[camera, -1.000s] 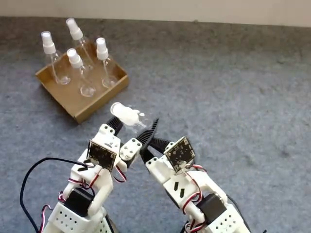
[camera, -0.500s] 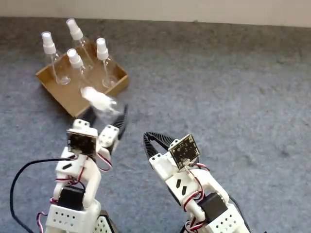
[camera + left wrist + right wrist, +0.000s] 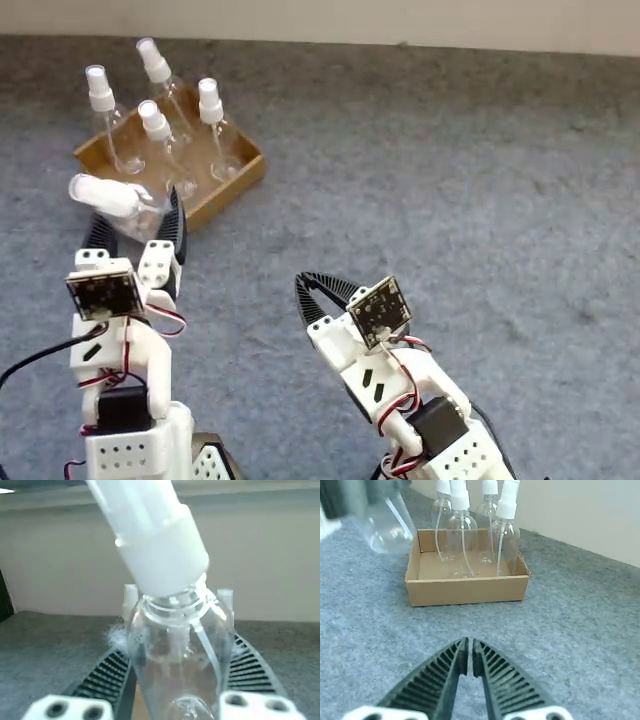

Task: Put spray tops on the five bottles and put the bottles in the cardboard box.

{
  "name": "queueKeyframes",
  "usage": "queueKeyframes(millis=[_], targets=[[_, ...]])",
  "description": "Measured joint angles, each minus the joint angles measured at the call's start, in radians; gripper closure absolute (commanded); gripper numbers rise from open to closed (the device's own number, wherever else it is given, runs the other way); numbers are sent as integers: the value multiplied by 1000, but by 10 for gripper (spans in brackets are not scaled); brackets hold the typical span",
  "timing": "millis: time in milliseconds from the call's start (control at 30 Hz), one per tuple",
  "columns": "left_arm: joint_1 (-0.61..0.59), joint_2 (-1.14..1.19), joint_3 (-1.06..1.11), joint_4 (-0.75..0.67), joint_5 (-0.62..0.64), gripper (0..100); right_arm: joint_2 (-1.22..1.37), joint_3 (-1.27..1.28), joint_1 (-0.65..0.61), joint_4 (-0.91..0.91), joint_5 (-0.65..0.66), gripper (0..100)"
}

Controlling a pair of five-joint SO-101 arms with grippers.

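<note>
Step in hand (judged): last bottle going to the box; the other four are already in.
Left gripper: clamped across the clear body of the fifth spray bottle, one ribbed finger on each side in the left wrist view.
Spray top: seated on the held bottle's neck, dip tube visible inside.
Bottle location: in the air, at the near-left corner of the cardboard box; the right wrist view shows it above the box's rim level and off its left side.
Long axis: tilted, but nearer upright than flat. In the high view the top points left, away from the box, and the base points towards the box.
Box contents: four capped bottles upright, filling the far part. Bare floor shows along the near wall in the right wrist view.
Key relation (judged): the free spot lies just beside the bottle's base, so the move needs the bottle tipped upright, then lowered base first.
Risk (judged): the tilted top or a finger could brush the nearest standing bottle.
Right gripper: closed on nothing, low over the carpet, well apart from the box.
Nearer arm: left.
</note>
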Motion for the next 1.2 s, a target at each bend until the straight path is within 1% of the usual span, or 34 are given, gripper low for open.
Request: queueKeyframes(millis=[67,167,467,567,667,800,1200], targets=[[-6,11,-41,2,-21,922,0,0,0,0,0,980],[-9,92,-109,2,-51,922,0,0,3,0,0,980],[-12,411,-255,2,-58,922,0,0,9,0,0,980],[-48,496,-276,-3,-58,920,0,0,9,0,0,980],[-81,591,-279,-63,-58,920,0,0,9,0,0,980],[-89,723,-279,-160,-58,921,0,0,9,0,0,980],[-91,1123,-279,-548,-58,922,0,0,9,0,0,980]])
